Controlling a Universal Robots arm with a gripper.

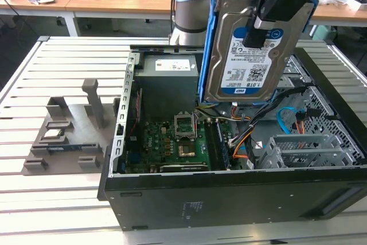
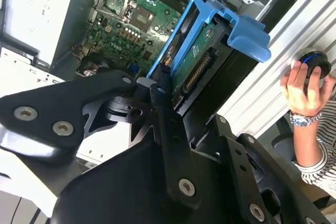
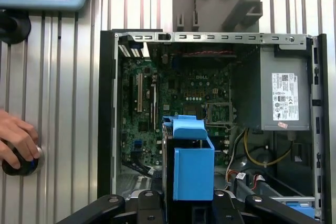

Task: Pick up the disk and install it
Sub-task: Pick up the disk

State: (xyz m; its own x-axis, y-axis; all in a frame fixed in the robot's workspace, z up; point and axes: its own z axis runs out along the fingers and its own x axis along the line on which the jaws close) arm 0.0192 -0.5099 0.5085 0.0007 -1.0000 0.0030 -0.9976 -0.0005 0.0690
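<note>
I count the pick as done: the gripper (image 1: 265, 24) is clamped on the disk (image 1: 246, 55), which hangs clear of the table (image 1: 57, 199), above the open case (image 1: 229, 199) and touching nothing in it. Installing is left, as the disk sits in no bay yet. The arm holds it high, on edge, nearly upright, label toward the exterior view.
</note>
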